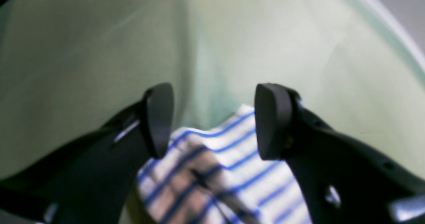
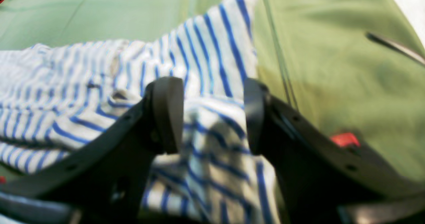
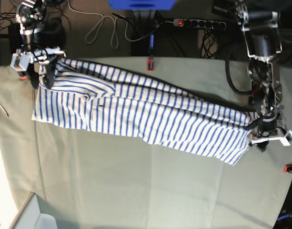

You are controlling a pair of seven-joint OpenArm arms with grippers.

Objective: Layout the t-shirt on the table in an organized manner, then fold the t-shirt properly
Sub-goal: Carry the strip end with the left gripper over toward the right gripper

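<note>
T-shirt (image 3: 136,112): you have it stretched in a long, rumpled band across the bench (image 3: 136,191); layout partial, folding not begun. Left tool (image 3: 260,136) and right tool (image 3: 41,71): jaws spread, one over each end, pinching nothing.

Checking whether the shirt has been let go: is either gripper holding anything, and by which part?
Nothing is held. The left gripper and right gripper both stand open, jaws apart over opposite ends of the t-shirt, which lies stretched on the table.
</note>
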